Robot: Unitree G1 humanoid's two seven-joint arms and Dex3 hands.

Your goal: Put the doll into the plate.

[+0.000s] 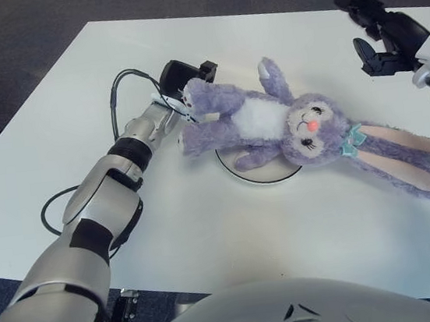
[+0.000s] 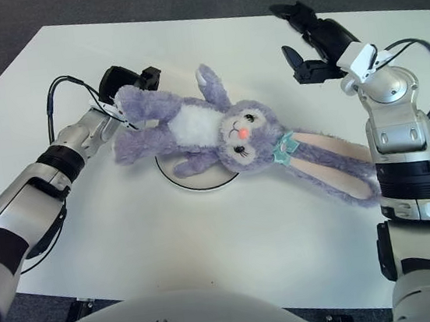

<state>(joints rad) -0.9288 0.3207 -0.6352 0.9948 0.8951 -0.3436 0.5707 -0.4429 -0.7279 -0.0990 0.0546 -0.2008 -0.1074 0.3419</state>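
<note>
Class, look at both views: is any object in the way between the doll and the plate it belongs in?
Nothing visible is. The doll already lies across the plate, its legs overhanging toward the left hand, which grips a leg, and its ears trailing over the table. The right hand is open, apart.

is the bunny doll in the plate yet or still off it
Partly in. The doll lies flat across the plate, its body covering it, but legs, head and ears hang over the table. The left hand grips one leg; the right hand is open, clear.

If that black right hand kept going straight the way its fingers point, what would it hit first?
Probably nothing. The right hand, fingers spread, points up and toward the table's far edge, away from the plush bunny. Depth is hard to judge.
</note>
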